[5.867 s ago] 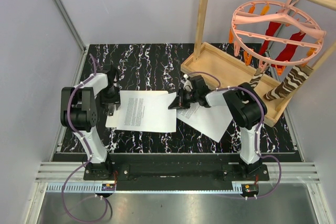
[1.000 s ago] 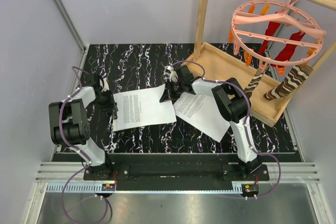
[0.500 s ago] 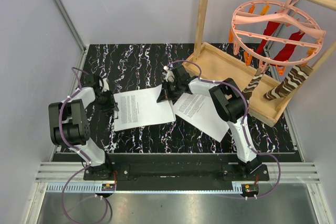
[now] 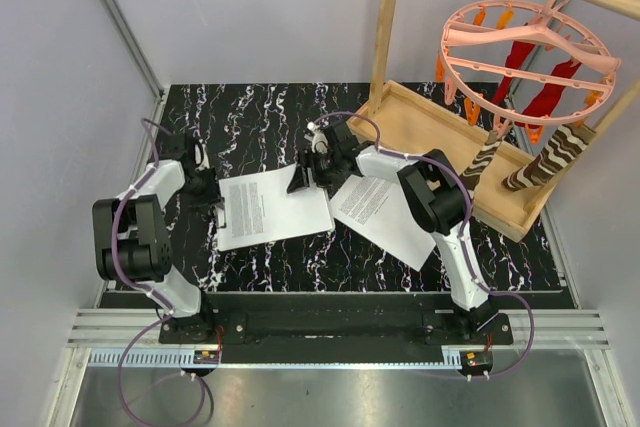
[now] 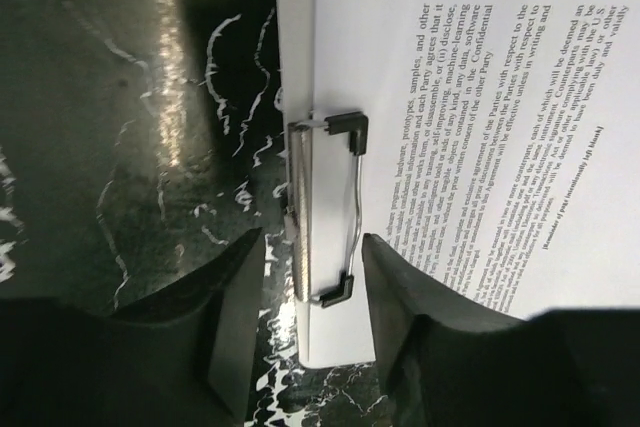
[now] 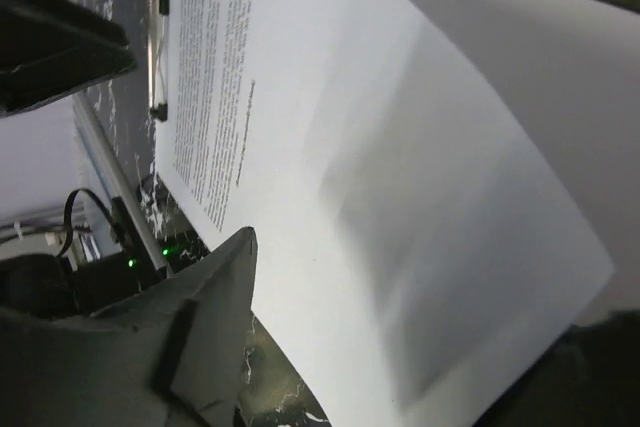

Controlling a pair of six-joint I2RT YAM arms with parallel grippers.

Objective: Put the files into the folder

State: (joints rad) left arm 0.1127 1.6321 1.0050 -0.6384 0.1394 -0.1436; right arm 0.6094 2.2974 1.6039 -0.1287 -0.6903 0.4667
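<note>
The folder [image 4: 222, 234] lies flat on the black marbled table, its white edge [image 5: 293, 47] showing beside the metal clip [image 5: 310, 209]. One of the files [image 4: 280, 209] rests on it, its text block towards the clip, and the clip's wire lies over the sheet's edge [image 5: 480, 67]. My left gripper [image 5: 315, 282] is open, one finger on each side of the clip's end without touching it. My right gripper [image 4: 298, 179] stands open over that sheet's far corner [image 6: 400, 147], which spreads loose between the jaws. A second printed sheet [image 4: 385, 212] lies to the right on the table.
A shallow wooden tray [image 4: 440, 132] sits at the back right under a wooden frame [image 4: 385, 27]. A pink round hanger [image 4: 525, 47] with red and orange clips hangs there, with striped socks [image 4: 545, 162] below it. The left arm [image 4: 135, 227] stands close to the left wall.
My right gripper has opened, let go of the sheet's corner and shifted a little left. My left gripper has narrowed round the clip. The sheet now lies on the folder with its far corner curled up.
</note>
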